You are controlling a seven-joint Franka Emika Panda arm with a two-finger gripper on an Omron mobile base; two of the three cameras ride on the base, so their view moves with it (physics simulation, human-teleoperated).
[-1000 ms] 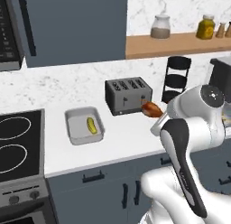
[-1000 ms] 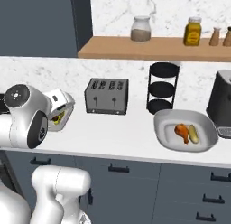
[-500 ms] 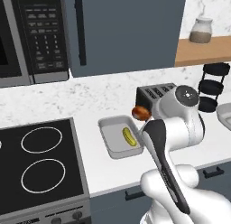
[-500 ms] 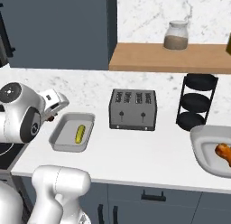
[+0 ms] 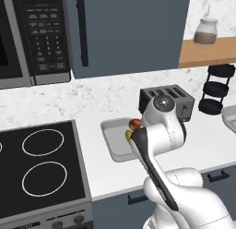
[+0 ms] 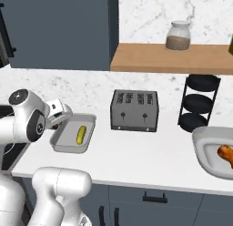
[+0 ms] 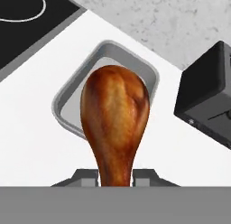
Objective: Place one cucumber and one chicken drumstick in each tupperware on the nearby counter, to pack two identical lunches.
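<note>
Now our whole view has slid leftward along the counter (image 6: 136,161) compared with our earliest view, which tells us the base has driven, not that the kitchen things have moved: the stove (image 5: 41,170) and microwave (image 5: 32,36) have come further into the left base view, and the toaster (image 6: 134,110) sits further right than it did. Our gripper (image 7: 115,175) stays clenched on the thin bone end of the chicken drumstick (image 7: 115,121), and it now hangs over the left tupperware (image 6: 57,141), which already holds a cucumber (image 6: 81,135). We judge this lunch needs only the drumstick lowered in and let go. The other tupperware (image 6: 200,150), far to the right, shows a second drumstick (image 6: 226,153) inside. As for surfaces, the drumstick is glossy, mottled orange-brown, bulbous at the meat end and tapering sharply; we expect it to roll a little once set down. The containers are matte light grey, shallow, with thick rounded rims. The toaster is a boxy dark block, the counter a smooth white.
</note>
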